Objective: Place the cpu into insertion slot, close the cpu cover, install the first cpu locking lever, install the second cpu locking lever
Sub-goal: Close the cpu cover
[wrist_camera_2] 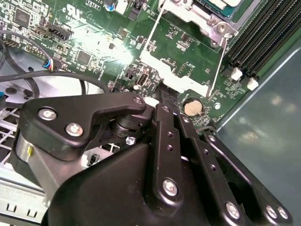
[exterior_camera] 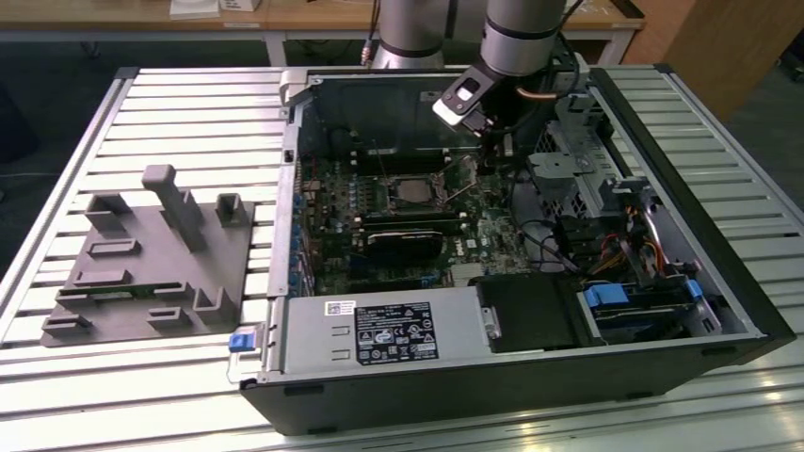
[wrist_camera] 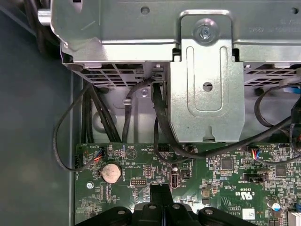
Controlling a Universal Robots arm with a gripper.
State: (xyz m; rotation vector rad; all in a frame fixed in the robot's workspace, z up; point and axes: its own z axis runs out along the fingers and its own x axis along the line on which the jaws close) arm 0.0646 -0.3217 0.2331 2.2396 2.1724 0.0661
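The cpu [exterior_camera: 410, 193] lies in the insertion slot [exterior_camera: 436, 179], with the silvery cpu cover [wrist_camera_2: 197, 18] standing open beside it. Thin silvery lever rods [wrist_camera_2: 218, 61] slant beside the socket. The claw [wrist_camera: 161, 190] hangs just over the green motherboard [wrist_camera: 221, 188], on the exterior view's right of the slot, its tips pressed together; they pinch nothing. A coin cell [wrist_camera: 111, 173] sits near the tips, and long black memory slots [wrist_camera_2: 263, 33] run alongside. All this sits inside the open computer case [exterior_camera: 741, 311], with a black graphics card [exterior_camera: 405, 247], black cables [wrist_camera: 160, 122] and a metal drive cage [wrist_camera: 207, 84]. A grey fixture [exterior_camera: 151, 268] rests on the slatted surface [exterior_camera: 188, 104], well apart.
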